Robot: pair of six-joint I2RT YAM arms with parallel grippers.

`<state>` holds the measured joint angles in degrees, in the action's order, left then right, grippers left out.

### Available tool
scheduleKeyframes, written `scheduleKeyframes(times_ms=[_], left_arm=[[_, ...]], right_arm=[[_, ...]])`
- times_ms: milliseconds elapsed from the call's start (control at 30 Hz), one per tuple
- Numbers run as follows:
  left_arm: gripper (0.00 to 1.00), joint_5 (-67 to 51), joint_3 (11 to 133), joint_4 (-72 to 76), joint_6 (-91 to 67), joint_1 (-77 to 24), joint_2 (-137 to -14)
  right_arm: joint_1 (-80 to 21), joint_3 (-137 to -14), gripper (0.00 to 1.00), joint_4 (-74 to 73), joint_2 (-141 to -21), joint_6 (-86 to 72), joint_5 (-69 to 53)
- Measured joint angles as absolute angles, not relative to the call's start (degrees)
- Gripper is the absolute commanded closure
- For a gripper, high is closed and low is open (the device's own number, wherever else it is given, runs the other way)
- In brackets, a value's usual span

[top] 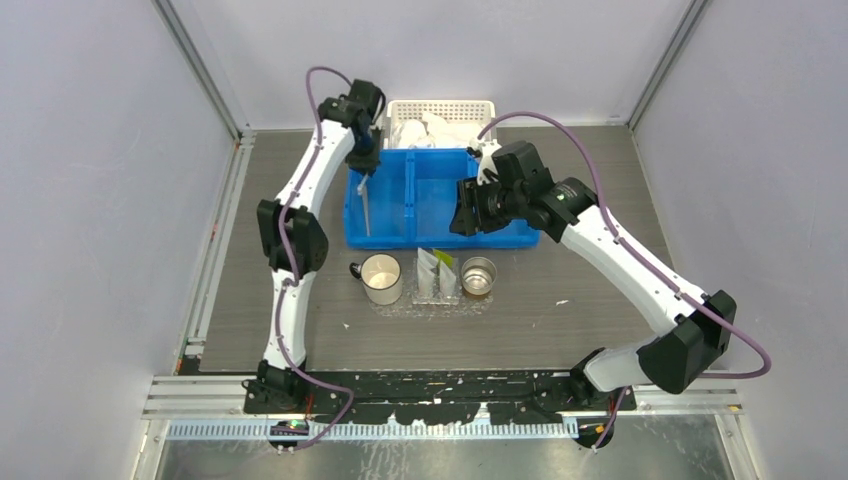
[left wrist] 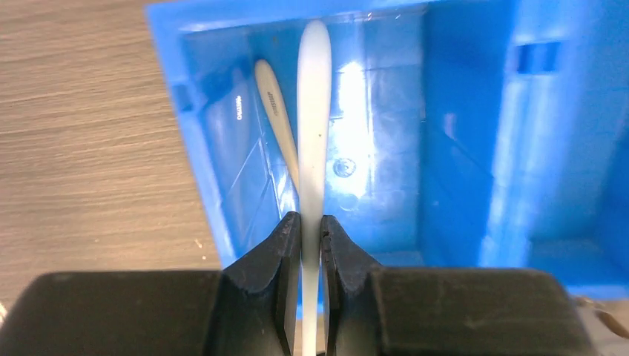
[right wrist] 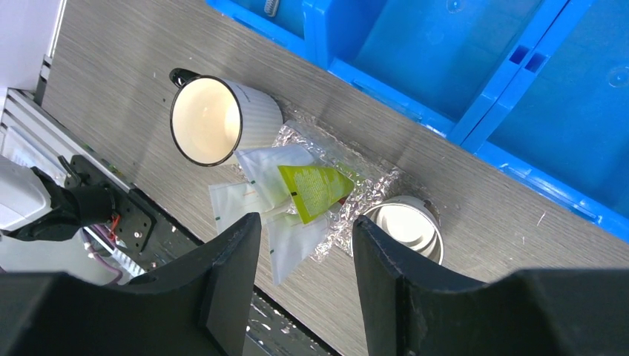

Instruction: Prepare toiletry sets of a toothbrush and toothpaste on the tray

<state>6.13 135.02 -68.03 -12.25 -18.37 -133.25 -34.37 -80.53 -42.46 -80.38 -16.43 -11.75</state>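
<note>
My left gripper [top: 365,158] is shut on a slim white toothbrush [left wrist: 313,111] and holds it upright over the left compartment of the blue bin [top: 440,238]. In the left wrist view the fingers [left wrist: 288,245] pinch the handle; a second cream toothbrush [left wrist: 273,111] lies in the bin beside it. My right gripper [top: 468,215] is open and empty above the bin's right side. In the right wrist view it [right wrist: 305,226] hangs high over the clear tray [right wrist: 374,185], where a green toothpaste tube [right wrist: 315,189] lies on white wrapped packets [right wrist: 256,196].
A white mug [top: 382,278] and a steel cup [top: 479,275] stand on the tray [top: 430,308], either side of the packets [top: 437,275]. A white perforated basket [top: 442,108] with white packets stands behind the bin. Grey walls close in the table.
</note>
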Motion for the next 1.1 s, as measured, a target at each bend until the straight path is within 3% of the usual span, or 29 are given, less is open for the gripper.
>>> scheduleKeyframes(times_ms=[200,500,800,1100], left_arm=[[0.85,4.8,141.0,-76.8,-15.3,-18.4,-127.1],[0.85,0.8,120.7,-85.4,-23.2,-22.2,-110.3],[0.86,-1.2,117.6,-88.9,-31.1,-30.5,-100.1],[0.89,0.3,108.4,-89.3,-36.1,-35.2,-98.1]], right_arm=[[-34.4,-79.0,0.46,-42.0,-78.0,-17.1,-12.8],[-34.4,-75.6,0.46,-40.6,-72.9,-19.4,-16.1],[-34.4,-71.1,0.46,-38.6,-65.8,-22.3,-20.1],[-34.4,-68.6,0.46,-38.2,-62.9,-22.9,-21.6]])
